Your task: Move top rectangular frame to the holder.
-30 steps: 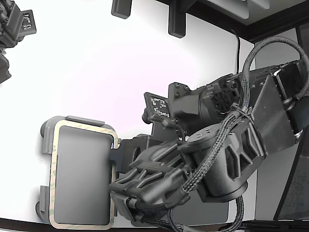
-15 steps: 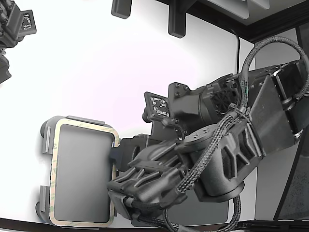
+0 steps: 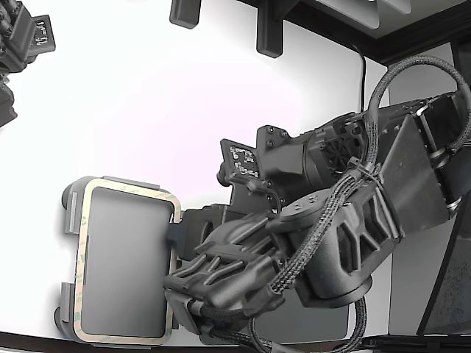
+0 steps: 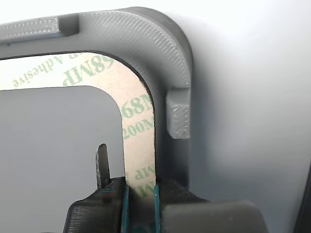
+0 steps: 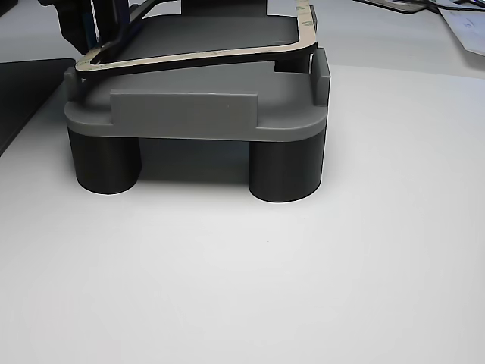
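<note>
The tan rectangular frame (image 3: pixel 80 265) lies over the light grey holder (image 3: pixel 129 182) at the exterior view's lower left. In the other view the frame (image 5: pixel 197 57) is tilted: its gripped side is low and its near left corner sits by a tab of the holder (image 5: pixel 182 114). My gripper (image 4: pixel 141 196) is shut on one edge of the frame (image 4: pixel 138 126), just inside the holder's rounded corner (image 4: pixel 146 34). It also shows in the other view (image 5: pixel 95 23). In the exterior view the dark fingertips show at the frame's right edge.
The holder stands on dark round legs (image 5: pixel 284 171) on the white table. A dark grey mat (image 3: pixel 309 323) lies under my arm. A second arm (image 3: pixel 22 44) stays at the exterior view's upper left. Black posts (image 3: pixel 268 33) stand at the far edge.
My arm has shifted slightly and the frame has moved a little over the holder, still held in the gripper.
</note>
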